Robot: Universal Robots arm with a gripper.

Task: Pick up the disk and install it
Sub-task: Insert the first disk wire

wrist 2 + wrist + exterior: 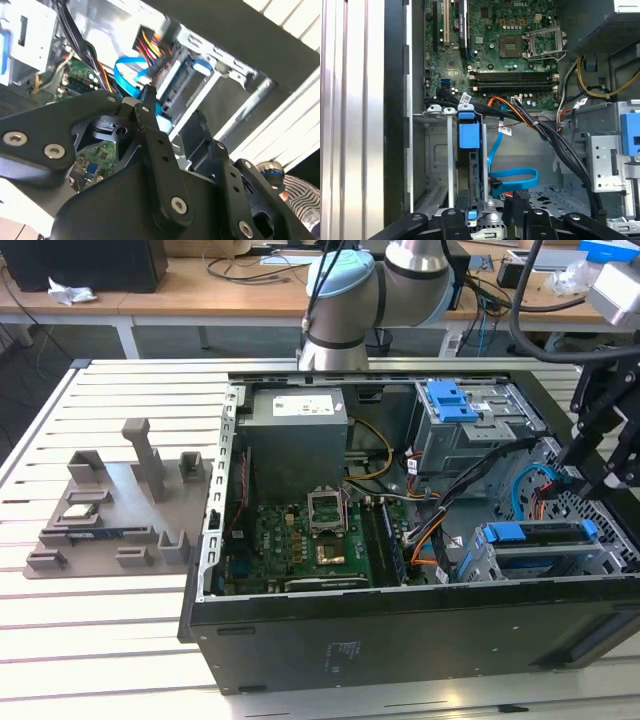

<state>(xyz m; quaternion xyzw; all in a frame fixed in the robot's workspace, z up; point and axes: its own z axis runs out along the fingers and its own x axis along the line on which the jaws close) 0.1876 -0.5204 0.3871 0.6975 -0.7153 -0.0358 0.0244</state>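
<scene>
The gripper (598,475) hangs just above the computer case's (400,640) drive-bay corner; its fingers are partly open; right beneath it the disk (545,540) sits edge-up in its bay, blue bracket showing; beyond lies the green motherboard (300,545), then the grey power supply (297,435).

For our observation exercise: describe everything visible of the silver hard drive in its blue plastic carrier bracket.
The silver hard drive in its blue plastic carrier bracket stands on edge inside a grey metal drive bay, in the black open computer case, at the exterior view's right. Mostly its blue bracket edge shows, flanked by grey rails. A blue flat cable lies beside it.
</scene>
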